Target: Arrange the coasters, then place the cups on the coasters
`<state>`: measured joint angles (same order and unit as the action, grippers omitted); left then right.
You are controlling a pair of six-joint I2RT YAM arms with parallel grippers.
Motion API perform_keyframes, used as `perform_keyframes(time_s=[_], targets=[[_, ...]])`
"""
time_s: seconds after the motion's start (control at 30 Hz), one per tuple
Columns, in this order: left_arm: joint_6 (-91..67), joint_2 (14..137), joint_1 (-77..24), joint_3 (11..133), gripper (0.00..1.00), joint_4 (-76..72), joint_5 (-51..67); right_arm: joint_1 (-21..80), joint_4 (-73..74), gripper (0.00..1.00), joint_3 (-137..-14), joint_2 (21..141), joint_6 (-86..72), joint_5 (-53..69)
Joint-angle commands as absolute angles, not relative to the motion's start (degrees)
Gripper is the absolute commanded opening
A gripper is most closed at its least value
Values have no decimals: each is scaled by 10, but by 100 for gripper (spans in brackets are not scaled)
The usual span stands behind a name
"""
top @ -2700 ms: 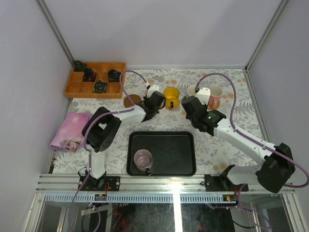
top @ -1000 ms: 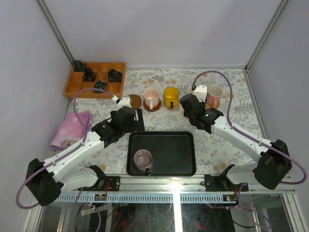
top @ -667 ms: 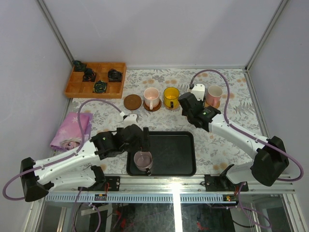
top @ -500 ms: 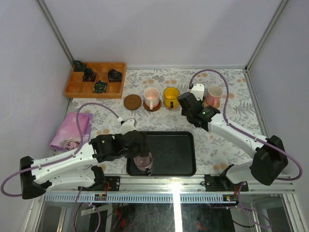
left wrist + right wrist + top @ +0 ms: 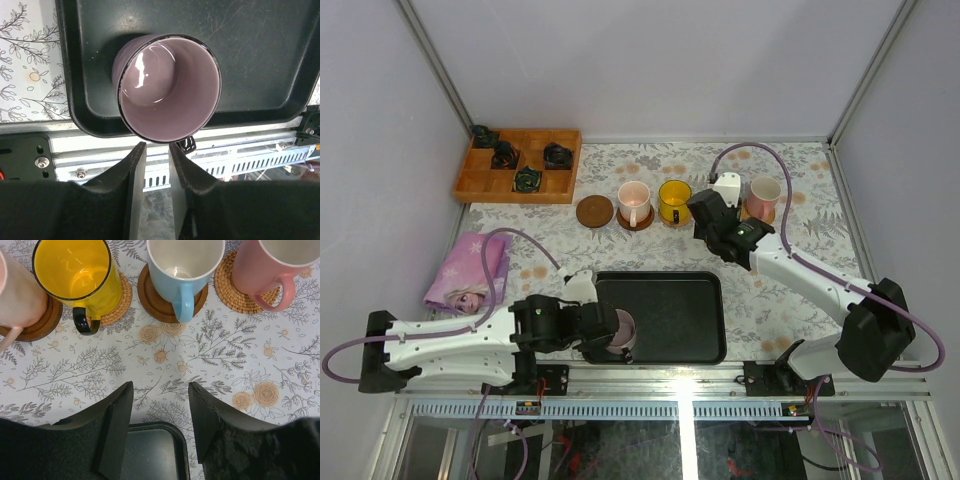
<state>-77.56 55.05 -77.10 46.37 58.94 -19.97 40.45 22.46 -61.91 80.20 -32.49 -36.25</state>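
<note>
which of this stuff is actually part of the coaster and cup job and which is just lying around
Job: mauve cup, pale pink cup, yellow cup, blue cup, pink cup, bare coaster.
Lying about: black tray, wooden box, pink cloth.

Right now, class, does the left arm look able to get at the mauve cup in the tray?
Probably yes: the left gripper sits at the near rim of the mauve cup, nothing between them; that cup stands alone in the black tray.
</note>
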Motion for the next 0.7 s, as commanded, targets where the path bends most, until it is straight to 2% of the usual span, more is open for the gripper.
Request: perform_keyframes(time_s=[0.0,0.13,0.33,0.67], targets=[[-857,550,-784,449,23,620,-231,399,222,56,-646,811,-325,-352],[-911,544,-813,450,20,647,-240,399,225,56,-648,818,-326,-345],[-966,551,-850,446,0,664,-234,400,232,56,-654,826,-329,-340],[-981,558,-853,398,0,638,-215,399,238,55,-670,844,-327,-334]])
